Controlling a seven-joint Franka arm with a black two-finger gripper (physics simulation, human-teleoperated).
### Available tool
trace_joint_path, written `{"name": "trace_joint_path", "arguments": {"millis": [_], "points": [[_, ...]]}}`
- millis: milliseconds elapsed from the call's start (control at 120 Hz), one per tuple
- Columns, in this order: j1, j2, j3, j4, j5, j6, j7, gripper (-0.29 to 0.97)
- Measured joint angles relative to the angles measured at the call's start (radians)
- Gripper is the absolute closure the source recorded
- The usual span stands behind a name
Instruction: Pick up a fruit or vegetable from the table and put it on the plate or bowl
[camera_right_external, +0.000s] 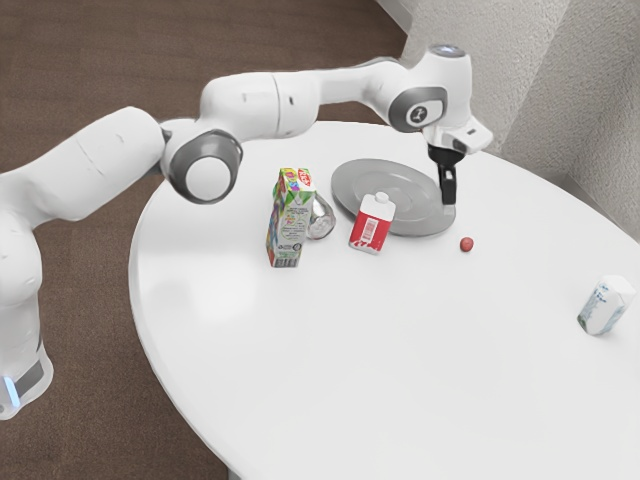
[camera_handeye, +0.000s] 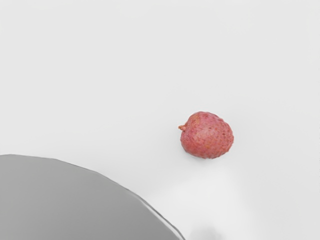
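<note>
**A:** Across the round white counter (camera_right_external: 380, 370), the white arm (camera_right_external: 270, 105) stretches in from the exterior view's left. Toward the far edge sits the grey plate (camera_right_external: 385, 180) (camera_handeye: 60, 200).

**B:** Cartons next. A tall patterned carton (camera_right_external: 290, 218) stands beside the plate, a small red carton (camera_right_external: 372, 222) is at its near rim, and a white carton (camera_right_external: 605, 305) is out by the counter's edge at the exterior view's right.

**A:** And the smallest thing, the lychee (camera_right_external: 466, 244) (camera_handeye: 206, 135), lies on the counter just beside the plate's rim, not touching it.

**B:** Light, I'd judge. Its shell looks stiff and bumpy, so it should grip well, but it's round and could roll. Take it across the middle, clear of the stubby stem.

**A:** Now the pose. The wrist is bent over and the hand points straight down. The fingers (camera_right_external: 449, 200) hang above the plate's rim, near the lychee but not around it. Wide or narrow? From this side I can't tell.
</note>
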Motion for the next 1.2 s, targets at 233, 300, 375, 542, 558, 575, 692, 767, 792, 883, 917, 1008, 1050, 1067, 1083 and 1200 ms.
{"name": "trace_joint_path", "arguments": {"millis": [233, 300, 375, 542, 558, 575, 692, 767, 792, 883, 917, 1008, 1050, 1067, 1083, 1200], "points": [[0.033, 0.044, -0.101, -0.001, -0.001, 0.104, 0.023, 0.00], [0.036, 0.056, -0.122, -0.012, -0.001, 0.134, 0.026, 0.00], [0.040, 0.062, -0.128, -0.041, -0.002, 0.158, 0.026, 0.00], [0.048, 0.082, -0.137, -0.063, -0.004, 0.192, 0.021, 0.00], [0.048, 0.083, -0.144, -0.063, -0.003, 0.197, 0.020, 0.00], [0.048, 0.084, -0.150, -0.062, -0.003, 0.202, 0.020, 0.00], [0.050, 0.114, -0.174, -0.058, -0.003, 0.240, 0.018, 0.00], [0.052, 0.127, -0.183, -0.057, -0.002, 0.263, 0.018, 0.00], [0.053, 0.130, -0.185, -0.057, -0.002, 0.270, 0.017, 0.00], [0.055, 0.136, -0.192, -0.057, -0.002, 0.294, 0.016, 0.00], [0.055, 0.137, -0.193, -0.058, -0.002, 0.302, 0.016, 0.00], [0.055, 0.143, -0.195, -0.061, -0.002, 0.321, 0.014, 0.00], [0.055, 0.148, -0.195, -0.062, -0.002, 0.329, 0.013, 0.00], [0.055, 0.149, -0.195, -0.063, -0.002, 0.332, 0.013, 0.00], [0.055, 0.151, -0.195, -0.063, -0.002, 0.334, 0.013, 0.00], [0.055, 0.159, -0.196, -0.063, -0.002, 0.347, 0.011, 0.00]]}}
